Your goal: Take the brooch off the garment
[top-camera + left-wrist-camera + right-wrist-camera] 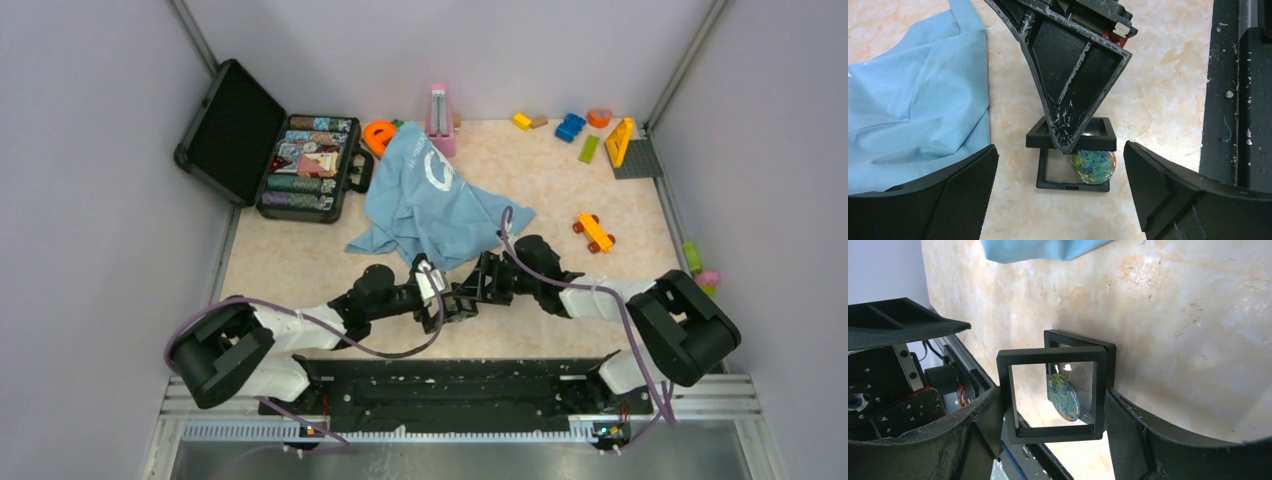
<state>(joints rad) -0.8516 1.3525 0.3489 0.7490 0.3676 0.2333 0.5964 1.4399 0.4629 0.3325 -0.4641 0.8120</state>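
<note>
Right wrist: brooch (1064,396) in box base (1079,339), R jaws grasping lid (1053,355); only left wrist shows L jaws released.

Overhead view: bright, even light from above, with only faint, soft shadows beneath the arms on the table (290,265); everything is in focus. Left wrist view: the brooch (1093,167) is sharp, the shirt (913,110) is gently shaded along its folds, and the bottom corners are dark. Right wrist view: pale glare washes out the tabletop at right, and a small glint sits on the clear film of the box (1053,356).
</note>
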